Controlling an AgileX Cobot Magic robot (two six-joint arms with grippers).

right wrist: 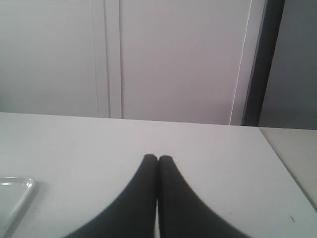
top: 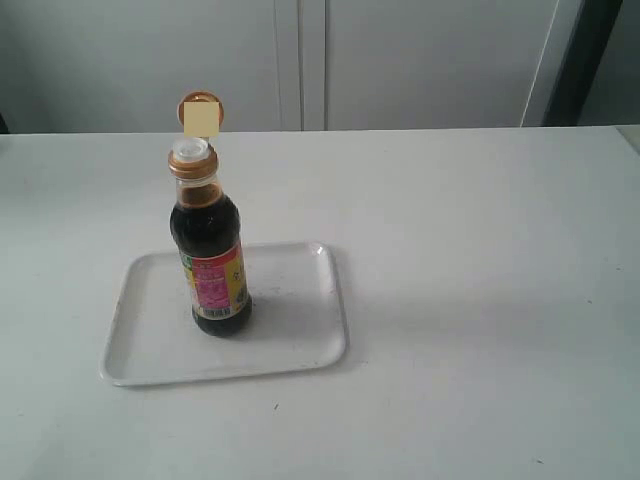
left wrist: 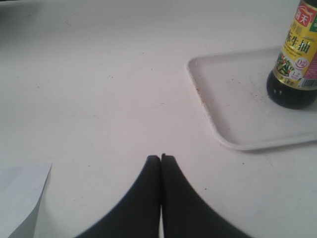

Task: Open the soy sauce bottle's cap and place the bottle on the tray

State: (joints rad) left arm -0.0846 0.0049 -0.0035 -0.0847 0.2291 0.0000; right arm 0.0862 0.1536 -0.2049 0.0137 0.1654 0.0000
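The soy sauce bottle (top: 212, 255) stands upright on the white tray (top: 290, 340), left of the tray's middle. Its copper-orange cap (top: 195, 150) is flipped open, the round lid standing up behind the white spout. In the left wrist view the bottle's lower part (left wrist: 296, 64) and the tray's corner (left wrist: 218, 89) show. My left gripper (left wrist: 160, 156) is shut and empty over bare table, apart from the tray. My right gripper (right wrist: 158, 157) is shut and empty too, with a tray corner (right wrist: 15, 198) at the view's edge. Neither gripper shows in the exterior view.
The white table (top: 480, 260) runs back to a pale cabinet wall (top: 400, 60). A white sheet corner (left wrist: 20, 198) lies beside the left gripper. The table's right edge (right wrist: 285, 163) runs well to the right of the right gripper.
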